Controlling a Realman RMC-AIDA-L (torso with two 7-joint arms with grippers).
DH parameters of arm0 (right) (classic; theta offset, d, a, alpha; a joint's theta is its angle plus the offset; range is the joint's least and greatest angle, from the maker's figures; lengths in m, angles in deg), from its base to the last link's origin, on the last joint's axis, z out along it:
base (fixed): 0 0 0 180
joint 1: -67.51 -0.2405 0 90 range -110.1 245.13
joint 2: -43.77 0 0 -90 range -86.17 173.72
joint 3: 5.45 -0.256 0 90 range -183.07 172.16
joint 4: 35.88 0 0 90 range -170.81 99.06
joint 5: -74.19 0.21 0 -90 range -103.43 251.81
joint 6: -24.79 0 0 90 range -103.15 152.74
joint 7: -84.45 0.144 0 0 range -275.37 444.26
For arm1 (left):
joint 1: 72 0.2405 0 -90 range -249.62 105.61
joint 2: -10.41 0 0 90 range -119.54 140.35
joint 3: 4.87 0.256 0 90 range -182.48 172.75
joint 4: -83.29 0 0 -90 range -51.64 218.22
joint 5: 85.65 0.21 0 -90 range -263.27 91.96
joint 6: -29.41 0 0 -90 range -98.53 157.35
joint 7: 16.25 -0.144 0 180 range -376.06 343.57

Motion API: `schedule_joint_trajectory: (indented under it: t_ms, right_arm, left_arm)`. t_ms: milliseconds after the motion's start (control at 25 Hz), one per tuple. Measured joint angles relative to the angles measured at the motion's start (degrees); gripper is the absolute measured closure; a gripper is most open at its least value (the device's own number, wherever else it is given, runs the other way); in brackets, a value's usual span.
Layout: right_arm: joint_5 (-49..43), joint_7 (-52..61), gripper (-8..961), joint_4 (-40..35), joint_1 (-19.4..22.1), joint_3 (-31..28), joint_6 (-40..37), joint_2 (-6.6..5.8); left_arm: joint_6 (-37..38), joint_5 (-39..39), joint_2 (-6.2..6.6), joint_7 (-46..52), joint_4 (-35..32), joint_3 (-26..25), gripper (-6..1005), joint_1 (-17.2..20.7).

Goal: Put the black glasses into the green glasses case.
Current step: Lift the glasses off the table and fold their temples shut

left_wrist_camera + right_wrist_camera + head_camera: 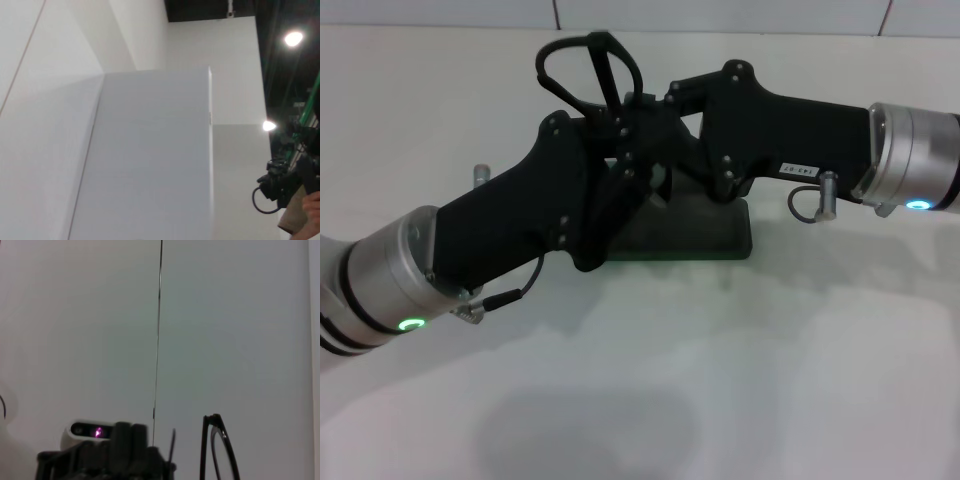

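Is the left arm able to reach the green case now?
Probably yes: the left tool is already above the case, beside the right tool, with the glasses held up between them.

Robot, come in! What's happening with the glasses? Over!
Both grippers, left and right, meet above green glasses case. Black glasses held aloft. Case mostly hidden.

A broad, plain white table (720, 380) with a smooth matte top is carrying the scene, reaching back to a pale tiled wall; a dark green, rectangular hard glasses case (705, 228) with rounded corners is lying flat directly on it, near the middle, largely hidden beneath dark robot arms; soft grey shadows are falling across the nearer surface.
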Motion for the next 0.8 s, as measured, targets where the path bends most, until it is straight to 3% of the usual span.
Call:
schedule_joint_trajectory:
  t_ms: [800]
  right_arm:
    - [-0.3, 0.0, 900, -0.8, 0.6, 0.4, 1.7, -0.07]
  left_arm:
    - [-4.3, -0.2, 0.28, 2.2, 0.2, 0.0, 962, 0.3]
